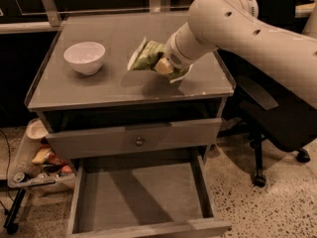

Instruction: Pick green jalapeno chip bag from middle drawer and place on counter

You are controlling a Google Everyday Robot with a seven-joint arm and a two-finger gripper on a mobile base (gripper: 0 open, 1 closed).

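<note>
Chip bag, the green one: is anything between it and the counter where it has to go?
Nothing visible is. The gripper holds the green jalapeno chip bag just over the counter. The white bowl sits apart from the bag, further left in the view.

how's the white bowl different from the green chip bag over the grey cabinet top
The round white bowl is smooth and plain; the crinkly green foil chip bag is crumpled with pale edges. The bowl stands upright and free on the left; the bag is tilted, gripped by the robot's hand right of centre. Both are above the flat grey counter, not in the open drawer.
</note>
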